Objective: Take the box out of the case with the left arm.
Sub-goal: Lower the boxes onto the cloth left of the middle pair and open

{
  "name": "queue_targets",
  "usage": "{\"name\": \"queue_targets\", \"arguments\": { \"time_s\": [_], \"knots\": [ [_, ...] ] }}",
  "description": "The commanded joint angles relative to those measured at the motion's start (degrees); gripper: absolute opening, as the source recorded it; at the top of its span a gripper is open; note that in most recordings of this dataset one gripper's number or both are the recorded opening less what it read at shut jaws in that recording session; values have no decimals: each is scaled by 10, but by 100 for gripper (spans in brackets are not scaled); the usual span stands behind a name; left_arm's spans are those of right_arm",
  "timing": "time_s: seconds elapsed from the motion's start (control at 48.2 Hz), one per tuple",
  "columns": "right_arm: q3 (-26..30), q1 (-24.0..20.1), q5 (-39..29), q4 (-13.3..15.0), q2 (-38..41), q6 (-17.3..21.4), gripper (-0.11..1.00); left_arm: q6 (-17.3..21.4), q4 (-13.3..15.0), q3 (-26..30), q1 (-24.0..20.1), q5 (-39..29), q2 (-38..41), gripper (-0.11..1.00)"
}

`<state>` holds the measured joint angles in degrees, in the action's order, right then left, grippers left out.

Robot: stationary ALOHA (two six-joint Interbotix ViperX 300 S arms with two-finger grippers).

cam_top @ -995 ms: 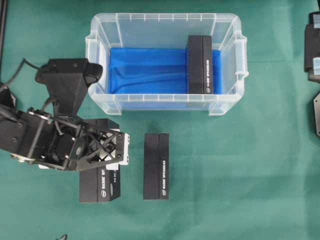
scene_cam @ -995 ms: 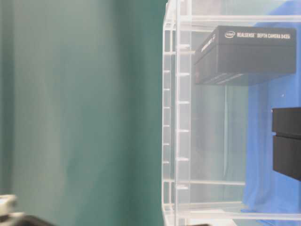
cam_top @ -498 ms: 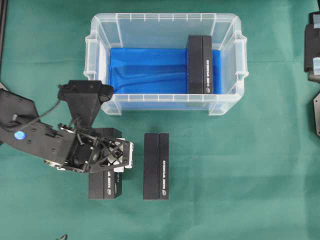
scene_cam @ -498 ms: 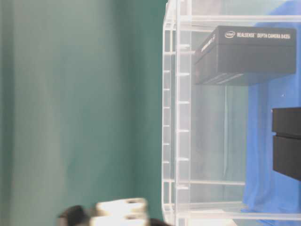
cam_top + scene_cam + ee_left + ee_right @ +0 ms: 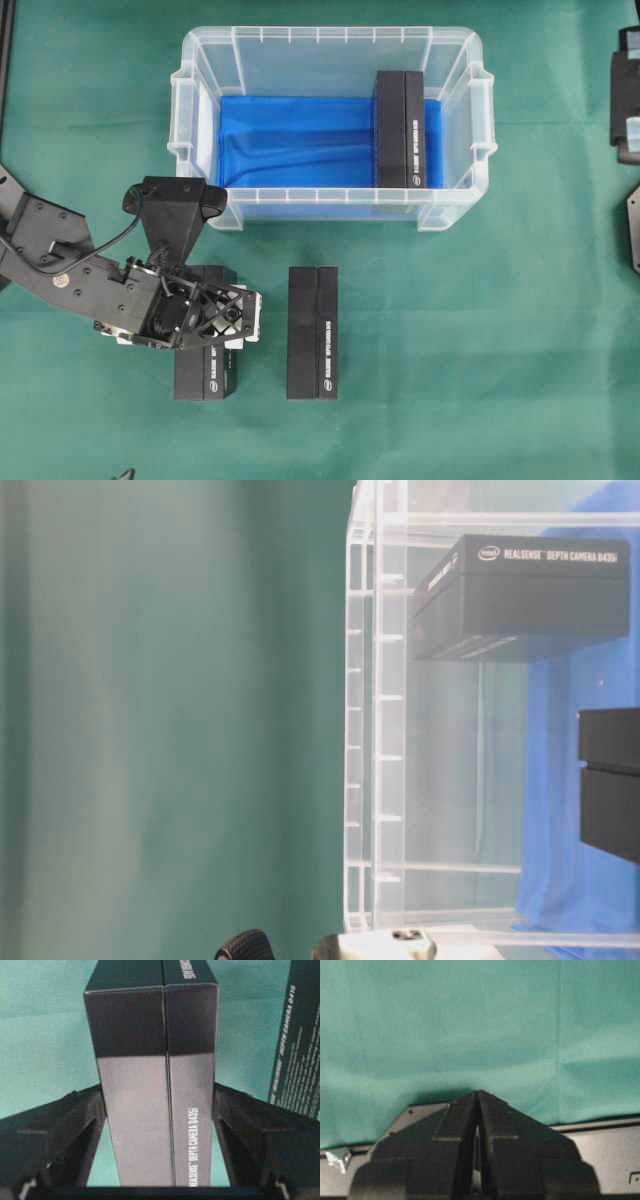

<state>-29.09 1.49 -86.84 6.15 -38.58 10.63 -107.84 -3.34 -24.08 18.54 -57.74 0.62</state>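
Note:
The clear case (image 5: 330,35) with a blue floor stands at the back, its wall (image 5: 385,730) filling the right half of the table-level view. One black box (image 5: 400,130) stands inside at the right end, also visible through the wall (image 5: 530,590). My left gripper (image 5: 225,318) is in front of the case's left corner, shut on another black box (image 5: 205,378). In the left wrist view both fingers (image 5: 80,1125) press that box's (image 5: 140,1085) long sides. Whether it rests on the cloth I cannot tell. My right gripper (image 5: 478,1094) is shut and empty.
A third black box (image 5: 312,332) lies on the green cloth just right of the held one, and its printed side (image 5: 300,1035) shows in the left wrist view. The right arm's black parts (image 5: 625,90) sit at the right edge.
The left arm has swung inward and sunk, bringing the held box down toward the cloth and closer beside the lying box. The case and its box have not moved.

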Motion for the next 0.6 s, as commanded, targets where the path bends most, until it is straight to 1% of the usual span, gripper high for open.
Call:
{"name": "queue_targets", "arguments": {
  "time_s": [0.0, 0.415, 0.436, 0.539, 0.581],
  "knots": [
    [5, 1, -1, 0, 0, 2, 2, 0, 1, 8, 3, 4, -13, 63],
    [5, 1, -1, -1, 0, 2, 2, -2, 4, 13, 2, 20, -11, 64],
    [5, 1, -1, 0, 0, 2, 2, -2, 4, 14, 3, 20, -11, 67],
    [5, 1, -1, 0, 0, 2, 2, -1, 4, 13, 2, 21, -11, 87],
    [5, 1, -1, 0, 0, 2, 2, -1, 5, 12, 2, 21, -11, 91]
  ]
}}
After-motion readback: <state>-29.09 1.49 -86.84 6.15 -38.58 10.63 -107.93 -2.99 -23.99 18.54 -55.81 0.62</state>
